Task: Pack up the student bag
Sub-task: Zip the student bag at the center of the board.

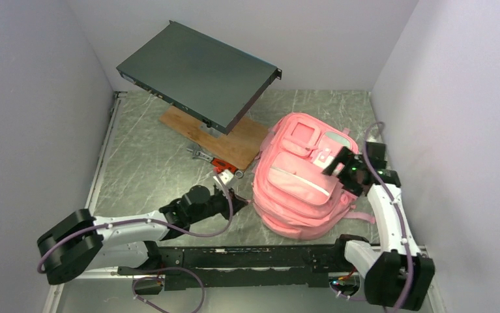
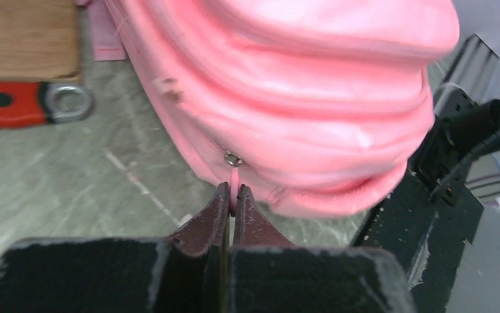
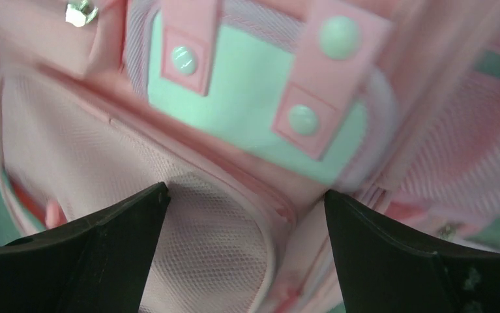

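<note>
Pale lilac walls box in a grey marbled tabletop (image 1: 149,169). At the back left, a dark flat metal case (image 1: 198,72) leans over a wooden board (image 1: 234,147), with a red-handled implement (image 1: 221,164) just in front.

The left tool (image 1: 237,199) is clenched on the pink zip pull (image 2: 235,179) at the near left side of the student bag (image 1: 302,176). Its tips pinch the tab flat, just below the metal slider (image 2: 233,158). The bag lies on its back, right of centre, with its pockets facing up.

Over the bag's upper right part hovers the right tool (image 1: 341,163), spread wide and gripping nothing, above a mint panel (image 3: 234,111) and a mesh pocket (image 3: 103,150).

The bag looks soft and light, so it will likely sag and slide if tugged. The zip tab is a sound hold, but the fabric beside the zip probably needs bracing.
</note>
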`<act>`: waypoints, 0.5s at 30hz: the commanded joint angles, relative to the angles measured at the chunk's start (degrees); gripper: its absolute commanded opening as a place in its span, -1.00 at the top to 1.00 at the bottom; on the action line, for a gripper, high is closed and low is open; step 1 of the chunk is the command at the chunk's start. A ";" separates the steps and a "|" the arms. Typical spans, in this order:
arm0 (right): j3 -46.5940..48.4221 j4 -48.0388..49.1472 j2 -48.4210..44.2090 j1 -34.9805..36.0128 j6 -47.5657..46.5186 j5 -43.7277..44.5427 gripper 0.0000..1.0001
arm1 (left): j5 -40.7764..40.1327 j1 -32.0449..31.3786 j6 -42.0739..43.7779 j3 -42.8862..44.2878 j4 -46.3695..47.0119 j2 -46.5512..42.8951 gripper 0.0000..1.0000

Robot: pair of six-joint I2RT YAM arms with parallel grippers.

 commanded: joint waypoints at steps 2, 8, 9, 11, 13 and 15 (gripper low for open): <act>-4.83 8.23 -0.15 22.78 10.59 -11.31 -0.75 | -2.34 3.80 -1.32 0.54 -8.07 -8.16 1.00; -4.32 18.63 -2.22 35.39 17.55 -13.78 -0.75 | -6.45 5.63 -2.06 2.00 -17.33 -13.45 1.00; -2.38 15.81 -1.97 35.58 14.84 -12.85 -0.76 | -5.87 5.69 -2.37 1.99 -17.92 -13.88 1.00; 2.26 9.48 -1.68 35.56 7.81 -5.94 -0.87 | -4.14 5.69 -3.01 2.10 -19.22 -14.31 1.00; 6.10 3.54 -1.00 35.47 2.24 3.11 -0.95 | -2.23 5.65 -3.84 1.79 -20.00 -14.50 1.00; 9.01 0.94 -0.37 35.43 -1.07 9.74 -0.97 | 0.26 5.66 -4.90 0.80 -19.44 -15.09 1.00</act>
